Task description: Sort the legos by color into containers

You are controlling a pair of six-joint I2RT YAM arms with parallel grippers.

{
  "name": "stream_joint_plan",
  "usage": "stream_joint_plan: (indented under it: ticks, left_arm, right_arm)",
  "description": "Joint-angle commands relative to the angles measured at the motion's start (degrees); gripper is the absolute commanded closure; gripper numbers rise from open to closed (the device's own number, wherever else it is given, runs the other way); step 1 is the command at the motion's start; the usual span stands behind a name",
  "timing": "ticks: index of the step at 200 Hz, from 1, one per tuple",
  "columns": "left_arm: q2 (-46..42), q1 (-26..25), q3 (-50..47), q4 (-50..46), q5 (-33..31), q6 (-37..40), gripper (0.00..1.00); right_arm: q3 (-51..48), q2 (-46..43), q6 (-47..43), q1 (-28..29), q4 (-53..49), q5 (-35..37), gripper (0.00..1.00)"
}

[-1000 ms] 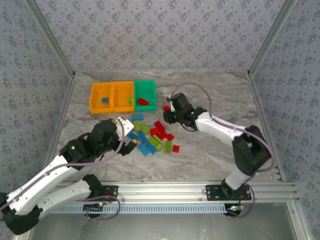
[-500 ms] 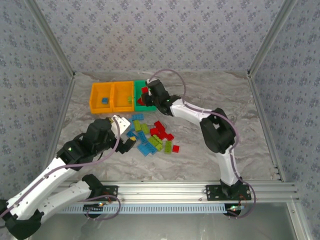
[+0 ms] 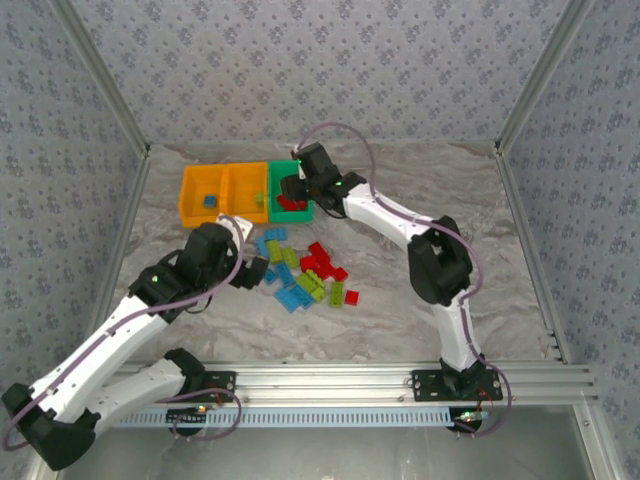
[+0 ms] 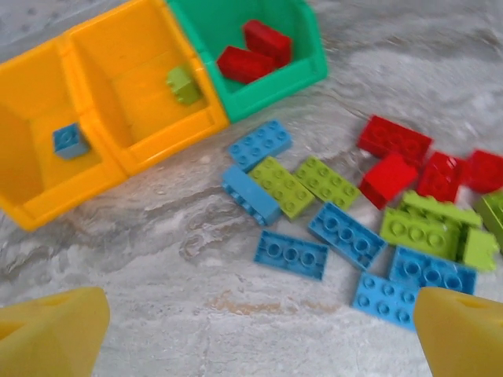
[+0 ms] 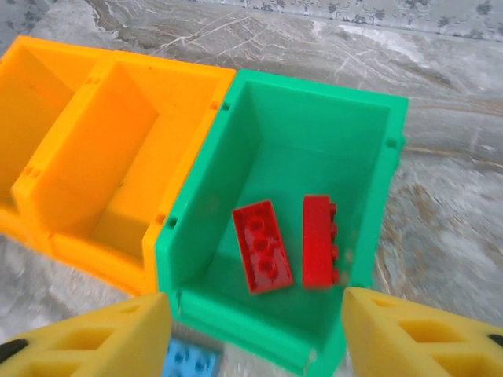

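Deposit of red stock, right arm: the right gripper hangs over the green open-topped plastic bin with its yellow fingers spread and nothing between them. Two red studded plastic bricks lie on the bin floor, side by side and just apart. We judge the drop done and advise a straight lift clear of the bin's walls before any swing toward the heap. The left gripper, spread wide and empty, hovers above the loose blue, lime-green and red bricks on the grey marbled tabletop. We suggest the detached blue brick, pinched across its narrow width, since neighbours crowd the rest. Joined orange plastic bins: one holds a single lime brick, the other a small blue brick.
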Motion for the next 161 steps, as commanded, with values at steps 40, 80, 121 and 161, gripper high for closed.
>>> stream_joint_plan:
  ticks: [40,80,121,161]
  left_arm:
    - [18.42,12.71,0.59,11.0,11.32,-27.24,0.19]
    - [37.16,15.35,6.7,15.77,15.2,-29.43,0.27]
    - [46.71,15.83,9.08,18.22,15.1,-30.62,0.35]
    - [49.11,15.91,7.56,19.14,15.99,-30.6,0.49]
  right_arm:
    - [-23.93,-34.32,-7.95,2.69,-7.81,-5.43,0.11]
    - [-40.75,-51.0,-8.27,4.32,-5.18,-12.75,0.0]
    - [-47.14,-58.97,-6.79,4.53,-5.94,-8.87,0.0]
    - [-48.85,-59.3,-6.69,4.55,-4.47,-9.7,0.0]
